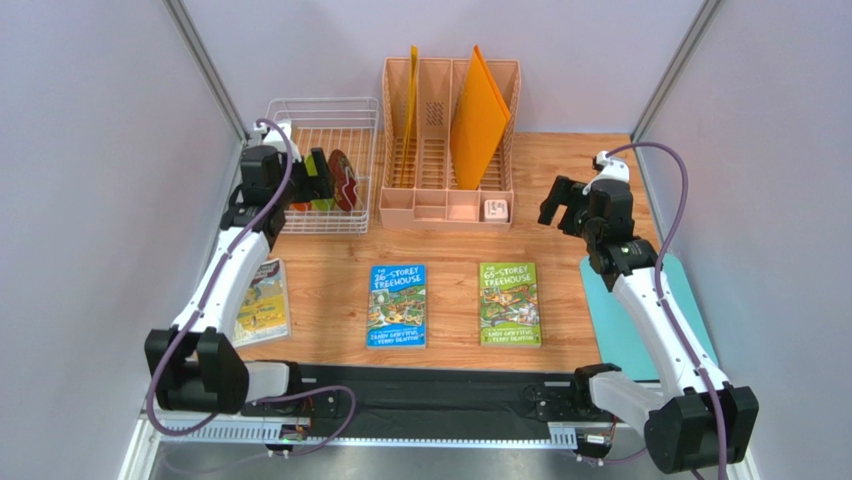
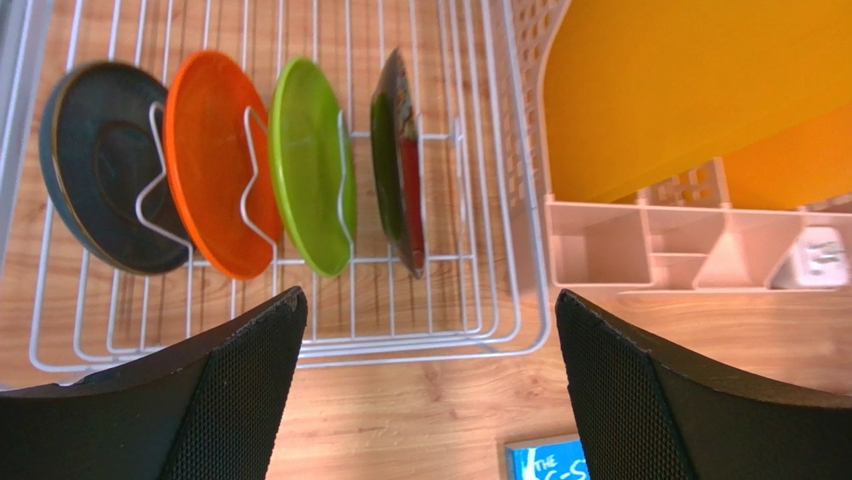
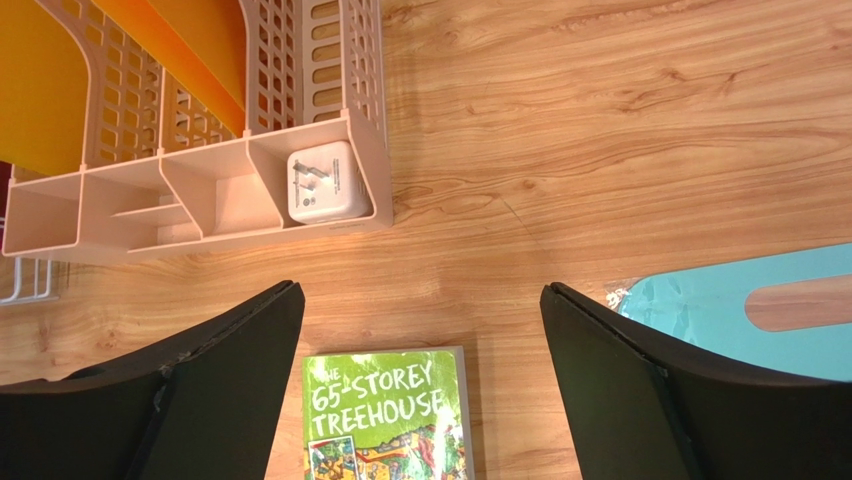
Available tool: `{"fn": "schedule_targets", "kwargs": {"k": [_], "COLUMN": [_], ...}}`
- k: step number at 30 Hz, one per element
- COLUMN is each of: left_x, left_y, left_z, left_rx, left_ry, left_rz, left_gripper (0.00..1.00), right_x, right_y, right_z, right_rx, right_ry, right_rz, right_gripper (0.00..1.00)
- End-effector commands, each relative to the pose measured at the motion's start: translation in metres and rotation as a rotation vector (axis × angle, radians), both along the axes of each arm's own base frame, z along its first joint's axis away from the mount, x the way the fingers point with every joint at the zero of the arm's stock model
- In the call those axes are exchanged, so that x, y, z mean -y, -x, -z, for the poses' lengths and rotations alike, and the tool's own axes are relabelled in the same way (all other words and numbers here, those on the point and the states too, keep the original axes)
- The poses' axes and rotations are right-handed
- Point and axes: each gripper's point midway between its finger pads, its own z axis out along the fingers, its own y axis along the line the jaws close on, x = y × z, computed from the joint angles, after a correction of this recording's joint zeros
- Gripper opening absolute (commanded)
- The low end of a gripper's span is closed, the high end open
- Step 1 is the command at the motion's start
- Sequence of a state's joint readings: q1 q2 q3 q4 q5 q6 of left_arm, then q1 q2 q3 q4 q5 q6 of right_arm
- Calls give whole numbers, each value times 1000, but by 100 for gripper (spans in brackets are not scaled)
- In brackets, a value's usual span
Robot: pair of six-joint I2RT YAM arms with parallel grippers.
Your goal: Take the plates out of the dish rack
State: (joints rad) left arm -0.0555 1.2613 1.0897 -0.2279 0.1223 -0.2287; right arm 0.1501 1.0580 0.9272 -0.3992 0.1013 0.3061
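The white wire dish rack (image 1: 322,112) stands at the back left; in the left wrist view its front rim (image 2: 430,352) is close. Four plates stand on edge between its prongs: black (image 2: 100,165), orange (image 2: 215,160), lime green (image 2: 310,165) and dark red with a pattern (image 2: 400,160). From above, only the dark red plate (image 1: 343,180) shows clearly. My left gripper (image 1: 318,178) hovers over the rack's near end, open and empty (image 2: 430,300), short of the plates. My right gripper (image 1: 560,205) is open and empty over bare table (image 3: 420,290), far from the rack.
A peach slotted organizer (image 1: 450,190) with tall orange folders (image 1: 478,115) and a small white block (image 3: 320,182) stands right of the rack. A blue book (image 1: 397,305), a green book (image 1: 509,303) and a yellow book (image 1: 262,300) lie on the table. A teal board (image 1: 640,320) lies at right.
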Motion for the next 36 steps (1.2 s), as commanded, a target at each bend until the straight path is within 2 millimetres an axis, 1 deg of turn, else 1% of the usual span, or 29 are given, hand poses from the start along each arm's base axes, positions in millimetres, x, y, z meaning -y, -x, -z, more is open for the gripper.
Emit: {"fn": "schedule_targets", "kwargs": {"k": [1, 3, 5, 6, 8, 9, 11, 12, 14, 15, 16, 18, 20, 21, 22, 23, 24, 25, 26, 28, 29, 30, 32, 33, 35, 36], "left_x": [-16, -15, -11, -9, -3, 0, 6, 8, 13, 16, 17, 19, 16, 16, 17, 11, 10, 9, 6, 4, 3, 3, 2, 3, 4, 4], "left_y": [-21, -30, -37, -41, -47, -51, -58, -63, -71, -75, -80, -87, -95, -99, -101, -104, -105, -107, -107, -108, -112, -113, -115, -116, -117, -117], "left_z": [10, 18, 19, 23, 21, 25, 23, 30, 27, 36, 32, 41, 41, 49, 49, 51, 56, 57, 61, 71, 68, 73, 77, 83, 86, 89], "left_rx": [-11, -12, -2, -5, 18, 15, 24, 10, 23, 3, 14, -6, 0, -14, -13, -11, -19, -18, -25, -42, -19, -26, -29, -37, -45, -49], "left_ry": [-48, -50, -28, -18, -9, -3, 6, 8, 5, 3, 3, -13, -27, -35, -39, -60, -73, -81, -90, -102, -105, -109, -110, -114, -118, -118], "left_rz": [-72, -70, -61, -59, -48, -44, -30, -28, -21, -15, -16, -26, -48, -54, -51, -89, -97, -106, -119, -130, -141, -143, -151, -146, -149, -149], "left_gripper": [97, 96, 93, 93, 92, 92, 91, 90, 88, 85, 84, 81, 76, 71, 68, 68, 67, 66, 64, 60, 59, 58, 57, 52, 41, 30], "right_x": [-11, -10, -10, -10, -10, -10, -12, -13, -14, -14, -14, -14, -14, -14, -14, -13, -14, -14, -13, -15, -15, -15, -16, -17, -17, -17], "right_y": [-3, -3, -5, -6, -8, -9, -10, -11, -13, -14, -14, -15, -17, -17, -18, -18, -20, -21, -22, -24, -25, -26, -27, -27, -29, -29], "right_z": [-17, -14, -11, -9, -5, -5, -1, 0, 3, 4, 5, 7, 8, 9, 11, 11, 11, 13, 14, 17, 18, 17, 21, 20, 20, 21], "right_rx": [31, 24, 18, 14, 0, -3, -16, -20, -26, -28, -35, -38, -43, -44, -50, -51, -51, -57, -60, -73, -75, -75, -86, -85, -85, -86], "right_ry": [-6, -8, -9, -8, -8, -10, -15, -21, -21, -24, -24, -23, -22, -20, -20, -18, -18, -17, -18, -17, -21, -25, -27, -30, -31, -30], "right_rz": [-68, -56, -52, -52, -49, -48, -53, -51, -56, -56, -56, -56, -51, -52, -49, -47, -47, -47, -43, -47, -47, -44, -45, -47, -47, -46], "right_gripper": [95, 95, 95, 95, 95, 95, 95, 95, 94, 94, 93, 93, 93, 93, 93, 93, 93, 93, 93, 93, 93, 93, 93, 93, 93, 93]}}
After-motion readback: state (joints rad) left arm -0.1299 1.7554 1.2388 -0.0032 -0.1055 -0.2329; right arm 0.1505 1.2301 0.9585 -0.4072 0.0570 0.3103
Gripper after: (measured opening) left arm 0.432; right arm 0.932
